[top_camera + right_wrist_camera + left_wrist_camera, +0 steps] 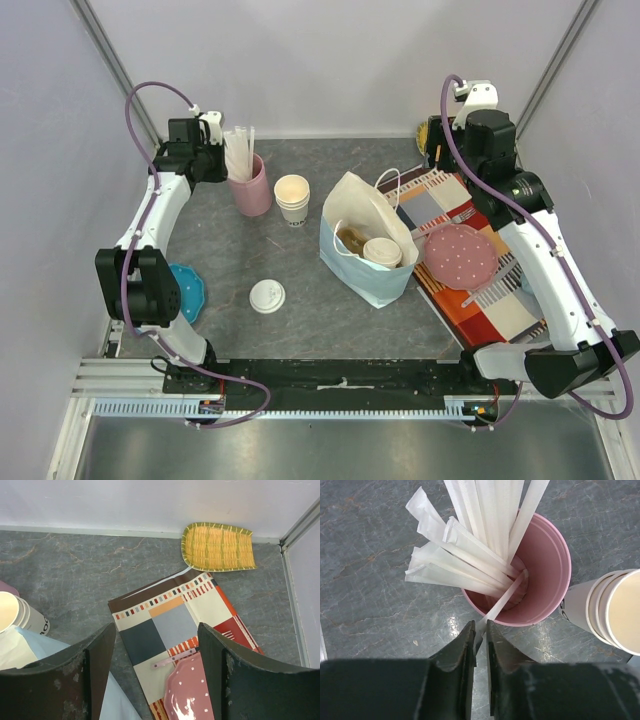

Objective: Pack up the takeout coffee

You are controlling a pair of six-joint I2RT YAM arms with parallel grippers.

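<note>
Pinches a wrapped straw point(502, 599) from the pink cup point(547, 567) in the left gripper point(480, 640), likely for the bagged takeout coffee point(381, 251), with the right gripper point(156, 637) spread.

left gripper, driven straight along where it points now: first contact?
The left gripper has a wrapped straw between its fingertips; straight on, it would likely hit the near rim of the pink cup next, though depth is unclear.

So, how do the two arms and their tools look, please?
Both the left arm and the right arm have white links and black joints. A purple cable runs along each. The left tool and the right tool have dark fingers.
</note>
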